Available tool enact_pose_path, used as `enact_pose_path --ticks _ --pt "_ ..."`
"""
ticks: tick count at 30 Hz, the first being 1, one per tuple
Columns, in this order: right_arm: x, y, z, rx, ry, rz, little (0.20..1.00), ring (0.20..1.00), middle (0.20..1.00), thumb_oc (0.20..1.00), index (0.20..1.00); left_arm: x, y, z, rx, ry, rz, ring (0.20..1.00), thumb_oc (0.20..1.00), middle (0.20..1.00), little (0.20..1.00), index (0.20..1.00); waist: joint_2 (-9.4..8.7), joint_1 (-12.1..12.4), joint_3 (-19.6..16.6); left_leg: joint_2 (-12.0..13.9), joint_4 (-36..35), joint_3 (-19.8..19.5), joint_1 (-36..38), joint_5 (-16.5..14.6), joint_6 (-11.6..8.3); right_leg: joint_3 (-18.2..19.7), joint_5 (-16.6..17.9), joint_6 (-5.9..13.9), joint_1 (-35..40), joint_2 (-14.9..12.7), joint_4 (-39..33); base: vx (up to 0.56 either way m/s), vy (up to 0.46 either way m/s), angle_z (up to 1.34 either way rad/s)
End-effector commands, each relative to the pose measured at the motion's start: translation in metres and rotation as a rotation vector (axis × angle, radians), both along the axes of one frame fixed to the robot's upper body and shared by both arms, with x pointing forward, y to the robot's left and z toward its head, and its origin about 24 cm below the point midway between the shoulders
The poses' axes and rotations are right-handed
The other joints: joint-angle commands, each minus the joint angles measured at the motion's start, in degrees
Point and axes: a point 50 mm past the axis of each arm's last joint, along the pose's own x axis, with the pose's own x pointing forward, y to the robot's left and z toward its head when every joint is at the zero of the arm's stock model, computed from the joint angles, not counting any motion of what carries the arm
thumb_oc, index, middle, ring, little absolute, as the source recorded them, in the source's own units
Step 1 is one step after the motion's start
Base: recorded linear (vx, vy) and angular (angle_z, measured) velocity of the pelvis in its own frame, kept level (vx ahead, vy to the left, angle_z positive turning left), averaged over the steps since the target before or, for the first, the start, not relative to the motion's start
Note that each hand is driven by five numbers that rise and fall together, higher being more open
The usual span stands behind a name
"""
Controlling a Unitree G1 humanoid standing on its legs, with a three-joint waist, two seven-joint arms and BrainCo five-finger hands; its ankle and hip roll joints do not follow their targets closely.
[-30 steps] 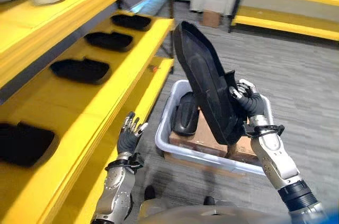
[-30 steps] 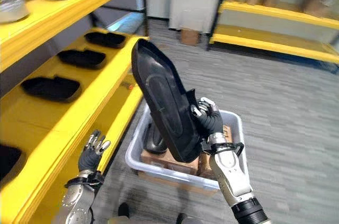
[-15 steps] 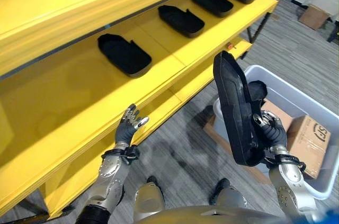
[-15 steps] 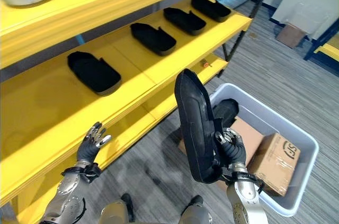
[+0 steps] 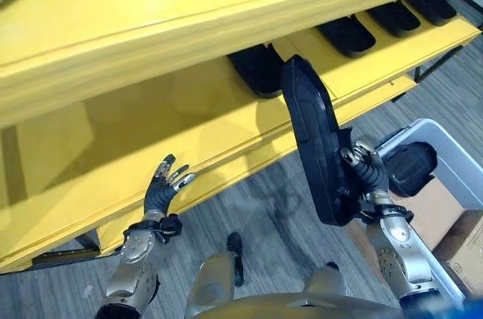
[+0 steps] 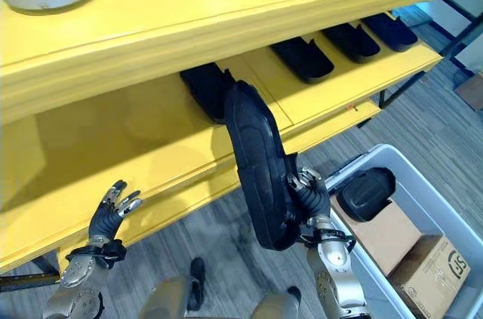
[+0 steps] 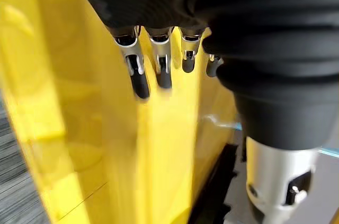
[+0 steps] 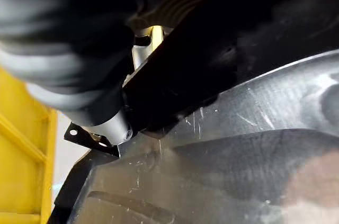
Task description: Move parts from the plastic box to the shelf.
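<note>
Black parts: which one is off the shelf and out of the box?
The long black part in the right hand, held upright before the yellow shelf. The others lie on the shelf or in the grey box.

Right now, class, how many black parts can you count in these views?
6: one held upright in the right hand, four along the yellow shelf at, one in the plastic box at. Others may be hidden.

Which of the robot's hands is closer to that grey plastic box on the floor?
Right. The right hand, gripping a black part, hangs just beside the plastic box; the left hand is far across, by the yellow shelf.
</note>
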Motion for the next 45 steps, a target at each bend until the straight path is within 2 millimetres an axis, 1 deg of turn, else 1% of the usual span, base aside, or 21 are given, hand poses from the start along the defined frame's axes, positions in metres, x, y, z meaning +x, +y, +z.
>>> enact_pose_path --ticks 1,2,5,6,10,14,18,20,21,24,27,28,29,30,31,33,35,39,43,44,45 --pt "0.006 -0.009 0.031 0.004 -0.163 0.021 0.200 0.200 0.200 0.200 0.200 0.008 -0.010 0.024 0.042 -0.139 -0.064 1.000 1.000 1.000 1.000 1.000 1.57 -2.00 -2.67 1.74 -6.94 0.12 4.11 3.44 -6.09 -2.21 -0.19 -2.93 3.09 11.61 -7.46 0.12 0.008 0.29" --pt "0.006 -0.007 0.031 -0.002 -0.162 0.038 0.200 0.200 0.200 0.200 0.200 0.008 -0.011 0.022 0.045 -0.134 -0.056 1.000 1.000 1.000 1.000 1.000 0.97 -2.33 -2.72 1.68 -7.80 -0.18 5.09 3.73 -6.25 -1.14 -0.10 -2.69 2.45 13.25 -10.23 0.10 -0.044 0.35" --pt "0.007 -0.006 0.030 -0.004 -0.162 0.046 0.200 0.200 0.200 0.200 0.200 0.008 -0.012 0.021 0.039 -0.135 -0.045 1.000 1.000 1.000 1.000 1.000 0.31 -2.58 -2.82 1.61 -7.76 -0.97 6.24 3.56 -6.44 1.73 1.21 -1.72 3.54 13.54 -15.12 0.09 -0.093 0.30" --pt "0.005 -0.008 0.029 -0.009 -0.155 0.046 0.200 0.200 0.200 0.200 0.200 0.006 -0.013 0.019 0.021 -0.134 -0.046 1.000 1.000 1.000 1.000 1.000 -0.22 -2.50 -3.41 1.36 -7.35 -0.98 7.10 3.19 -6.50 2.20 0.44 -2.08 5.89 13.42 -16.61 0.09 -0.107 0.43" --pt "0.000 -0.014 0.028 -0.023 -0.143 0.037 0.200 0.200 0.200 0.200 0.200 -0.003 -0.015 0.012 -0.007 -0.104 -0.033 1.000 1.000 1.000 1.000 1.000 -0.24 -2.01 -5.65 1.84 -8.22 -0.39 8.46 3.07 -7.07 0.54 0.69 -2.15 8.79 13.30 -19.38 0.09 -0.128 0.27" --pt "-0.002 -0.018 0.027 -0.035 -0.134 0.027 0.200 0.200 0.200 0.200 0.200 -0.009 -0.015 0.008 -0.012 -0.081 -0.036 1.000 1.000 1.000 1.000 1.000 -0.36 -1.96 -6.69 2.97 -7.72 -0.86 9.14 2.97 -7.98 -0.79 -0.82 -3.10 10.56 13.94 -19.62 0.03 -0.151 0.02" --pt "-0.001 -0.019 0.031 -0.055 -0.151 0.036 0.200 0.200 0.200 0.200 0.200 -0.009 -0.016 0.007 -0.027 -0.077 -0.021 1.000 1.000 1.000 1.000 1.000 -0.61 -1.66 -6.52 3.90 -6.54 -2.69 8.10 3.87 -9.27 -2.45 -2.26 -4.19 11.39 14.80 -19.52 -0.03 -0.174 0.16" --pt "0.001 -0.021 0.035 -0.062 -0.165 0.030 0.200 0.200 0.200 0.200 0.200 -0.005 -0.018 0.008 -0.034 -0.087 -0.027 1.000 1.000 1.000 1.000 1.000 -0.92 -1.54 -5.71 3.69 -2.45 -3.45 5.49 3.37 -9.78 -3.61 -2.64 -4.69 11.11 14.43 -19.10 -0.13 -0.151 0.56" --pt "0.003 -0.025 0.039 -0.086 -0.178 0.021 0.200 0.200 0.200 0.200 0.200 -0.001 -0.022 0.009 -0.044 -0.094 -0.040 1.000 1.000 1.000 1.000 1.000 -1.25 -1.83 -4.75 4.30 1.44 -1.91 3.99 2.04 -10.06 -5.31 -3.00 -5.18 10.63 13.71 -17.77 -0.16 -0.111 0.83" --pt "0.005 -0.022 0.040 -0.074 -0.184 0.026 0.200 0.200 0.200 0.200 0.200 0.002 -0.025 0.011 -0.052 -0.106 -0.049 1.000 1.000 1.000 1.000 1.000 -1.57 -2.09 -4.96 8.05 1.34 -0.55 5.64 1.83 -10.82 -6.06 -3.46 -5.61 10.32 12.85 -16.63 -0.07 -0.001 0.82" --pt "0.007 -0.016 0.043 -0.050 -0.195 0.043 0.200 0.200 0.200 0.200 0.200 0.006 -0.031 0.014 -0.062 -0.121 -0.064 1.000 1.000 1.000 1.000 1.000 -0.69 -2.18 -5.44 13.65 -1.38 -0.30 6.60 6.12 -12.27 -7.21 -5.02 -5.38 9.71 11.61 -14.15 -0.01 0.074 0.26" --pt "0.007 -0.016 0.043 -0.050 -0.195 0.043 0.200 0.200 0.200 0.200 0.200 0.006 -0.031 0.014 -0.063 -0.121 -0.064 1.000 1.000 1.000 1.000 1.000 -0.65 -2.28 -5.45 13.69 -1.62 -0.39 6.66 6.27 -12.34 -7.30 -5.16 -5.42 9.62 11.63 -13.95 0.00 0.089 0.21" --pt "0.009 -0.014 0.044 -0.050 -0.202 0.045 0.200 0.200 0.200 0.200 0.200 0.008 -0.033 0.014 -0.068 -0.122 -0.066 1.000 1.000 1.000 1.000 1.000 0.03 -2.45 -5.48 15.37 -3.28 0.59 6.79 8.08 -12.89 -8.32 -5.67 -5.44 9.27 10.93 -12.73 0.02 0.097 0.31" --pt "0.009 -0.012 0.045 -0.045 -0.207 0.051 0.200 0.200 0.200 0.200 0.200 0.008 -0.034 0.013 -0.080 -0.118 -0.071 1.000 1.000 1.000 1.000 1.000 1.22 -2.56 -5.62 15.47 -4.83 1.51 7.91 7.47 -12.90 -9.35 -6.74 -5.23 8.97 10.73 -10.85 0.03 0.149 0.35" --pt "0.009 -0.011 0.045 -0.043 -0.209 0.052 0.200 0.200 0.200 0.200 0.200 0.009 -0.035 0.012 -0.079 -0.114 -0.073 1.000 1.000 1.000 1.000 1.000 1.78 -2.62 -5.80 15.52 -6.37 1.86 8.27 8.08 -13.11 -9.98 -6.74 -5.27 8.85 10.44 -10.00 0.05 0.176 0.36" --pt "0.014 -0.004 0.049 -0.038 -0.231 0.073 0.200 0.200 0.200 0.200 0.200 0.010 -0.034 0.012 -0.078 -0.107 -0.078 1.000 1.000 1.000 1.000 1.000 2.35 -2.10 -5.62 13.99 -6.34 0.79 8.54 7.22 -12.81 -10.72 -6.63 -4.97 9.08 8.98 -8.79 0.09 0.213 0.42" --pt "0.022 0.007 0.056 -0.040 -0.257 0.117 0.200 0.200 0.200 0.200 0.200 0.006 -0.030 0.009 -0.073 -0.087 -0.081 1.000 1.000 1.000 1.000 1.000 2.17 -0.72 -5.17 12.44 -4.45 0.86 8.90 4.98 -12.05 -10.68 -6.28 -4.17 10.35 7.35 -8.97 0.12 0.202 0.37" --pt "0.035 0.016 0.071 -0.083 -0.316 0.135 0.200 0.200 0.200 0.200 0.200 0.006 -0.030 0.010 -0.079 -0.088 -0.091 1.000 1.000 1.000 1.000 1.000 1.82 0.78 -4.41 11.33 -0.63 0.87 7.26 3.07 -11.69 -11.13 -6.01 -3.49 11.37 5.96 -9.60 0.05 0.107 0.18" --pt "0.065 0.037 0.102 -0.103 -0.412 0.161 0.200 0.200 0.200 0.200 0.200 0.015 -0.036 0.021 -0.074 -0.119 -0.156 1.000 1.000 1.000 1.000 1.000 1.67 3.41 -1.65 9.68 5.73 -0.34 1.06 1.01 -11.50 -12.40 -5.82 -2.92 10.03 3.82 -8.66 -0.03 0.086 0.29" --pt "0.065 0.037 0.102 -0.103 -0.412 0.161 0.200 0.200 0.200 0.200 0.200 0.015 -0.036 0.021 -0.074 -0.119 -0.156 1.000 1.000 1.000 1.000 1.000 1.67 3.38 -1.67 9.68 5.78 -0.37 1.00 0.99 -11.50 -12.42 -5.83 -2.92 10.00 3.82 -8.64 -0.08 0.043 0.21" --pt "0.078 0.044 0.120 -0.118 -0.463 0.153 0.200 0.200 0.200 0.200 0.200 0.019 -0.041 0.024 -0.079 -0.124 -0.187 1.000 1.000 1.000 1.000 1.000 1.81 4.58 -0.04 9.06 8.21 -1.29 -2.24 0.61 -11.55 -13.52 -5.97 -2.92 8.77 2.94 -7.21 -0.08 0.043 0.23"
